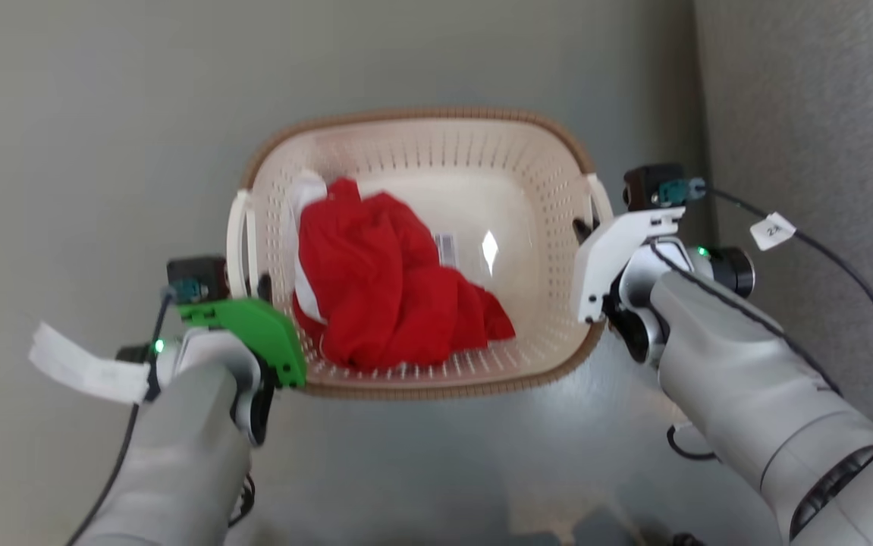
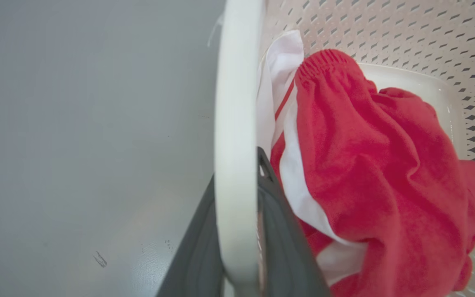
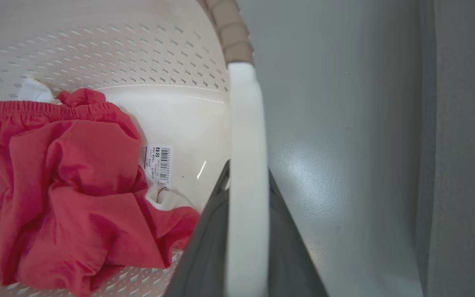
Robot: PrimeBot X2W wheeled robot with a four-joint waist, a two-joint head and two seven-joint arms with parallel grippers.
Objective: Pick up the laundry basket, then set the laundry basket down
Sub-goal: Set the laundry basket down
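**Both grippers clamped on the basket's side handles**

The laundry basket (image 1: 421, 115) sits square in front of the robot, over a pale grey surface (image 1: 64, 152), with its brown woven-look rim facing up; whether its bottom touches the floor I cannot tell

The left gripper (image 1: 263, 288) is at the basket's left side, under a bright green wrist cover (image 1: 258, 330); seen from the left wrist, its two dark fingers (image 2: 280, 235) stand one on each side of the white left handle (image 2: 237, 123), pressed against it, so the jaws are closed on that handle

The right gripper (image 1: 582, 227) is at the opposite side; seen from the right wrist, its dark fingers (image 3: 204, 247) likewise flank the white right handle (image 3: 247, 165) and grip it

Inside the basket lies a crumpled red garment (image 1: 390, 296) with an elastic band, heaped toward the left wall and the near wall; a white cloth (image 1: 306, 189) peeks out beside it against the left wall; a barcode label (image 3: 161, 163) is on the solid bottom, just beside the red fabric

A grey textured surface (image 1: 808, 114) rises along the right, near the right arm; a white paper tag (image 1: 80, 368) hangs off the left wrist
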